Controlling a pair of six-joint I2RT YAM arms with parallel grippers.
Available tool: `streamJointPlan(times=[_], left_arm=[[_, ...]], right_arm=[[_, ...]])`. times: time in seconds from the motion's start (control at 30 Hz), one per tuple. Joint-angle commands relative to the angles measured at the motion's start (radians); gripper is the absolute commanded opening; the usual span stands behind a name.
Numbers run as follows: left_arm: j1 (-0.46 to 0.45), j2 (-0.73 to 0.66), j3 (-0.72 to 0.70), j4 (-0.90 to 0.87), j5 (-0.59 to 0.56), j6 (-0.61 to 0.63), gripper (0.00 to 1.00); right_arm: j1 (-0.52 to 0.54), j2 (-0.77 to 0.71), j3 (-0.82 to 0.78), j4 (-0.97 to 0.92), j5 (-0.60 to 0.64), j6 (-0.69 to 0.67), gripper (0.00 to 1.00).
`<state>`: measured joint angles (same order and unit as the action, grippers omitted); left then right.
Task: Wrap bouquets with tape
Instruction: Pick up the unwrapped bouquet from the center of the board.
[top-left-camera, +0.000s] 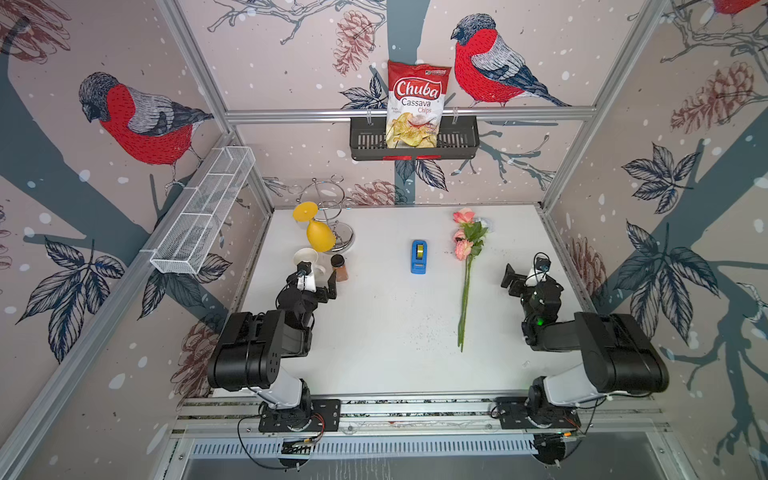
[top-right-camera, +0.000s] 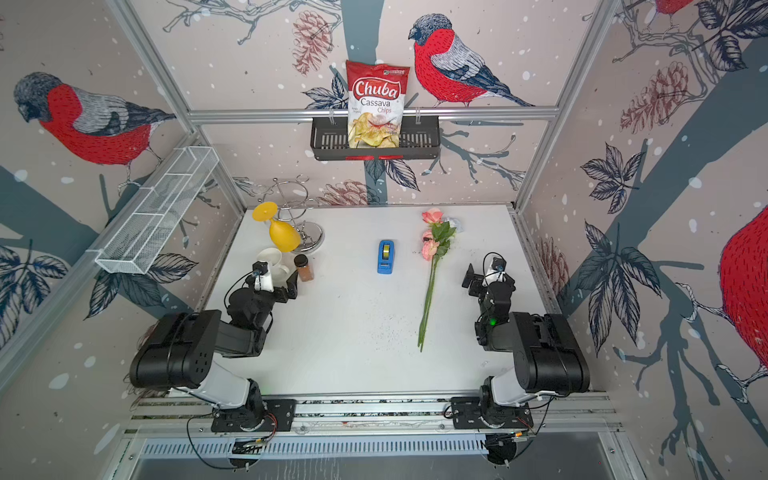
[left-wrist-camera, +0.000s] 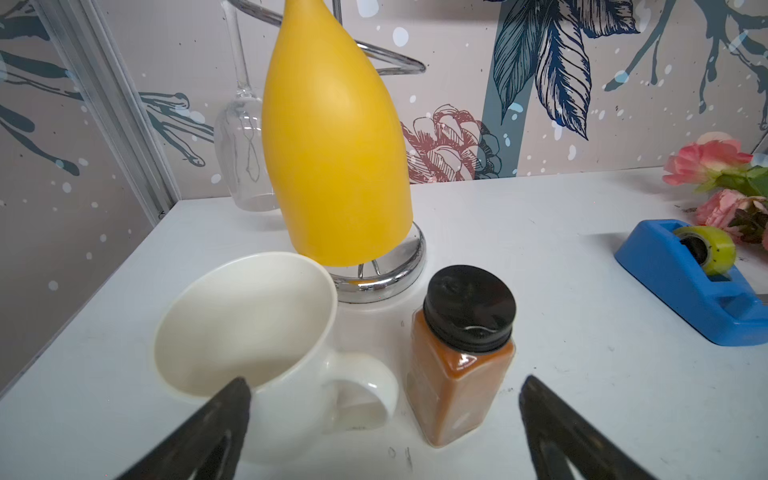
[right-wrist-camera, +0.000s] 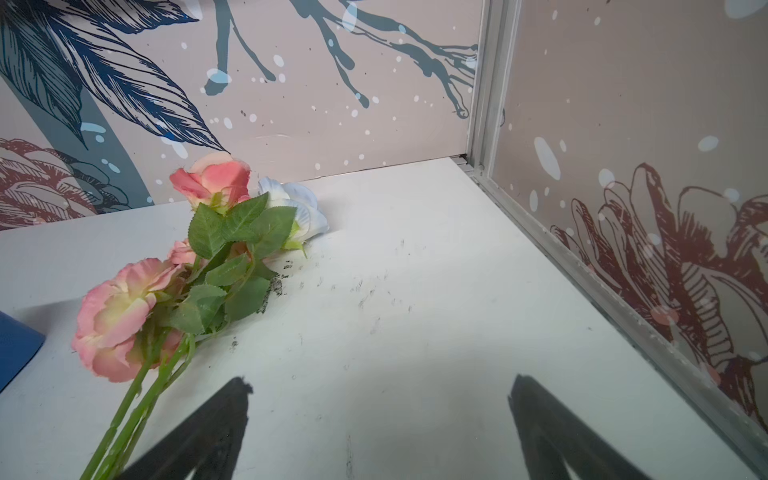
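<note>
White table beneath all. Left gripper: well left of the blue tape dispenser, jaws spread wide, holds nothing. Right gripper: well right of the dispenser, jaws equally wide, holds nothing. Bouquet: flat, just right of the dispenser, apart from it. Mug, spice jar: left of the dispenser. Tape: sits in the dispenser.

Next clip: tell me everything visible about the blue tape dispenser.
The tape dispenser is a blue, plastic-looking wedge holding a small yellowish-green, translucent tape roll in its taller end. It rests flat on the white table, mid-table, between the spice jar and the bouquet, touching neither; only the table touches it.
</note>
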<state>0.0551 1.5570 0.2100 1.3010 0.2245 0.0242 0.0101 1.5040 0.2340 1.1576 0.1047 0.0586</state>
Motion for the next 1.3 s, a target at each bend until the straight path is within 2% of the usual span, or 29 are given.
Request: streamJointPlan(times=[0.0,0.63,0.67,0.73,0.8,0.83,0.87,0.9,0.93,1.0,1.03,1.07,1.1,1.13,1.17,1.27], left_arm=[[0.0,0.002,0.003,0.044,-0.007,-0.003,1.0],[0.0,0.002,0.003,0.045,-0.007,-0.004,1.0],[-0.001,-0.001,0.001,0.048,-0.017,-0.002,1.0],[-0.008,-0.032,-0.021,0.068,-0.073,-0.018,0.99],[-0.01,-0.192,-0.039,-0.037,-0.177,-0.052,1.0],[-0.013,-0.29,-0.027,-0.151,-0.24,-0.085,1.0],[-0.014,-0.413,0.007,-0.315,-0.312,-0.173,1.0],[-0.013,-0.519,0.056,-0.505,-0.37,-0.282,1.0],[-0.013,-0.596,0.092,-0.636,-0.379,-0.361,1.0],[-0.015,-0.709,0.077,-0.655,-0.364,-0.471,1.0],[-0.015,-0.747,0.045,-0.622,-0.363,-0.56,1.0],[-0.014,-0.771,-0.007,-0.531,-0.338,-0.624,0.99],[-0.01,-0.789,-0.048,-0.423,-0.255,-0.642,0.99],[-0.008,-0.805,-0.052,-0.394,-0.183,-0.635,1.0],[-0.009,-0.814,-0.013,-0.45,-0.12,-0.641,0.97],[-0.041,-0.782,0.213,-0.875,0.002,-0.602,0.85]], right_arm=[[0.003,-0.002,0.001,0.043,0.017,0.01,1.0],[0.003,-0.005,-0.001,0.042,0.018,0.01,1.0],[0.007,-0.006,-0.003,0.049,0.024,0.008,1.0],[0.043,-0.037,-0.017,0.087,0.115,-0.016,1.0],[0.117,-0.188,-0.009,-0.062,0.269,-0.04,1.0],[0.143,-0.274,0.004,-0.157,0.313,-0.034,1.0],[0.156,-0.367,0.01,-0.232,0.334,-0.007,1.0],[0.154,-0.461,0.012,-0.307,0.344,0.076,1.0],[0.143,-0.542,0.022,-0.402,0.363,0.182,1.0],[0.082,-0.713,0.076,-0.718,0.397,0.51,1.0],[0.03,-0.765,0.08,-0.768,0.332,0.555,1.0],[-0.028,-0.81,0.069,-0.763,0.213,0.549,1.0],[-0.07,-0.837,0.076,-0.791,0.124,0.547,1.0],[-0.086,-0.843,0.104,-0.849,0.087,0.554,1.0],[-0.093,-0.83,0.155,-0.936,0.066,0.546,1.0],[-0.079,-0.726,0.324,-1.194,-0.016,0.505,1.0]])
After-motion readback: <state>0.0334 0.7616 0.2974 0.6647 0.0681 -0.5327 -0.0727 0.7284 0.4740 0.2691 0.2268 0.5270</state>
